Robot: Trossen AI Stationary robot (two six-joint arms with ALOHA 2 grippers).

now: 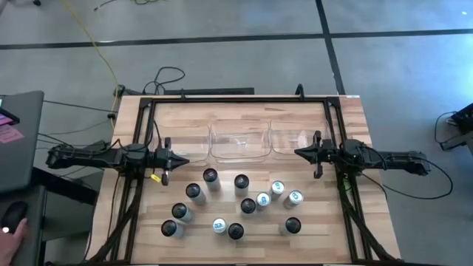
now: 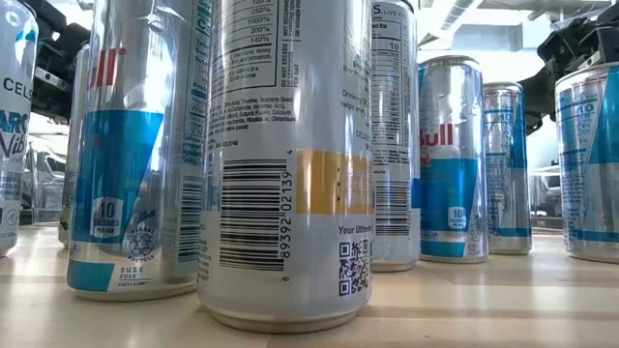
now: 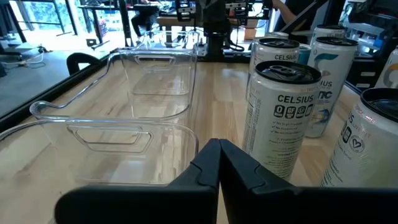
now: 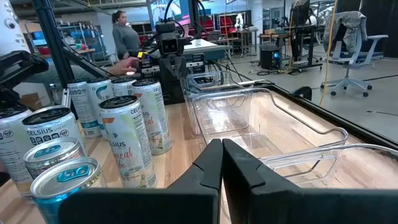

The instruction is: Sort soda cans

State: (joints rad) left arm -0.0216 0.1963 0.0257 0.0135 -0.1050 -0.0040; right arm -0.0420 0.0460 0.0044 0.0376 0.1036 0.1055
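Both claws are pinched shut with nothing in them. The left claw (image 1: 183, 159) hangs over the left side of the worktop (image 1: 347, 125), tips pointing in toward the middle, and in its own wrist view the two dark fingers (image 3: 208, 165) are pressed flat together. The right claw (image 1: 298, 153) mirrors it on the right side, its fingers (image 4: 211, 163) also touching with only a hairline seam between them.

Between the two claws, toward the far edge, sit three clear plastic bins side by side: the left bin (image 1: 238, 157), the middle bin and the right bin (image 1: 284, 151). Can't see any cans inside any of them.

The soda cans (image 1: 235, 205) are all standing upright in a loose cluster on the near half of the worktop, in front of the bins. Most have dark tops, like the one nearest the left claw (image 1: 210, 176); a few have light blue-white tops, like the one toward the right (image 1: 294, 197). From the left wrist a Celsius can (image 3: 282, 115) is close by, just beside the closed tips but not touching. In the low view a can with a barcode (image 2: 286, 164) fills the middle, with blue-and-silver Red Bull cans around it.

Beyond the worktop a person (image 4: 125, 36) shows in the room.
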